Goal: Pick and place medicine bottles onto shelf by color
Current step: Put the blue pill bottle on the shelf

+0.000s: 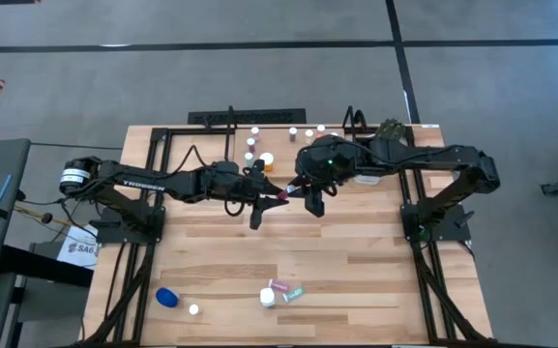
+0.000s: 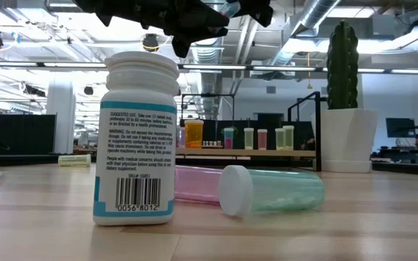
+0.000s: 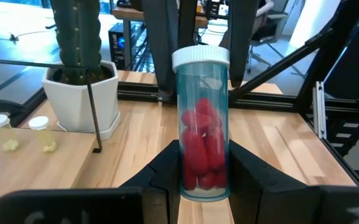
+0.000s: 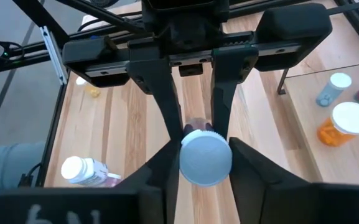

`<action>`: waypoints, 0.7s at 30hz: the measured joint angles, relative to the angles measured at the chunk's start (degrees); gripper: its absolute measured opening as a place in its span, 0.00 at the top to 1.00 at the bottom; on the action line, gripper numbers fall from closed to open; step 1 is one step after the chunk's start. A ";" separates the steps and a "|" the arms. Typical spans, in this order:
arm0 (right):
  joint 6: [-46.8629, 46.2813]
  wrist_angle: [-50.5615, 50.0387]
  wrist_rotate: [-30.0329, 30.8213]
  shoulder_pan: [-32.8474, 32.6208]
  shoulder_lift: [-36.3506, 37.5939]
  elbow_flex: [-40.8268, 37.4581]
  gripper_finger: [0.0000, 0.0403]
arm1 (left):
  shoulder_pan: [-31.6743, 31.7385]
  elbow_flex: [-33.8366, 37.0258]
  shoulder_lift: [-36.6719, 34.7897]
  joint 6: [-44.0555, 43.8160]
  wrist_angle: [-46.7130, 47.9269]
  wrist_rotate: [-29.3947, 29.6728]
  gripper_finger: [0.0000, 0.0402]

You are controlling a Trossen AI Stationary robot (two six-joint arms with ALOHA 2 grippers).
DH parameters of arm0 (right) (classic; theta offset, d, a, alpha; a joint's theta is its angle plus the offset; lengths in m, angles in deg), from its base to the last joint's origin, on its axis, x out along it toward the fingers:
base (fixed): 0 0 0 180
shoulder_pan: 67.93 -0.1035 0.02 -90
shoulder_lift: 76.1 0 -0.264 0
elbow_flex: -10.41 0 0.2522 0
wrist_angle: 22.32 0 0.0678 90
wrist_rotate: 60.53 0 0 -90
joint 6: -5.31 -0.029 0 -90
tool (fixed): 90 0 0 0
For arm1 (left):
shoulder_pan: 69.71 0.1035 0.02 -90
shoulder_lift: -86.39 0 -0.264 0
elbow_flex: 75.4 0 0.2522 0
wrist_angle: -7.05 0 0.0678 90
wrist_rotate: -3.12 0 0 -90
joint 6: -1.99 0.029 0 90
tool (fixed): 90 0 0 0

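A clear vial of red capsules (image 3: 203, 143) with a white cap (image 4: 205, 157) hangs above the table's middle, just in front of the shelf (image 1: 283, 145). My left gripper (image 1: 272, 196) is shut on it from the left. My right gripper (image 1: 309, 198) is shut on it from the right. Several small bottles (image 1: 293, 130) and an orange one (image 1: 267, 161) stand on the shelf. A white bottle (image 2: 136, 138), a pink vial (image 2: 194, 185) and a teal vial (image 2: 274, 190) are near the table's near edge, the two vials lying on their sides. My left gripper pinches the vial's body near its bottom end (image 3: 203, 183) between its two fingers. The fingers come level from the table's left and lie along the vial. The vial sticks out past them, clear of the table. My right gripper has its two fingers (image 4: 241, 168) on opposite sides of the white cap (image 4: 205, 157), slanting down from the table's right, facing the cap's top. They seem to touch the cap's rim. The vial lies tilted between the two grippers.
A cactus in a white pot (image 3: 83, 93) stands at the far right by the shelf, with two yellow-green vials (image 3: 42, 134) beside it. A blue bottle (image 1: 166, 297) and a white-capped one (image 1: 193, 309) sit at the near left. Bare planks lie between.
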 joint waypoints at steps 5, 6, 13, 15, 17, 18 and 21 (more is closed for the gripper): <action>0.09 0.01 0.06 0.04 0.00 0.00 0.69 | -0.04 -0.01 0.00 -0.69 -0.03 2.16 0.81; 0.09 0.03 0.03 0.07 0.00 0.00 0.68 | -0.06 -0.01 0.00 -0.90 -0.07 2.69 0.81; 0.13 -2.91 0.09 2.50 0.00 0.00 0.68 | -0.03 -0.02 0.02 -2.85 -0.40 6.00 0.70; 0.18 -4.34 -0.13 3.68 -0.02 0.00 0.68 | 0.00 -0.02 0.02 -2.84 -0.42 6.22 0.63; 0.73 -6.55 -0.30 5.08 0.00 0.00 0.68 | 0.00 -0.02 0.02 -2.82 -0.37 6.14 0.57; 1.10 -7.51 -0.40 5.78 0.00 0.00 0.67 | 0.00 -0.02 0.02 -2.75 -0.33 6.14 0.54; 2.56 -9.19 -0.08 8.06 0.00 0.00 0.67 | 0.07 -0.02 0.02 -2.84 0.32 6.13 0.47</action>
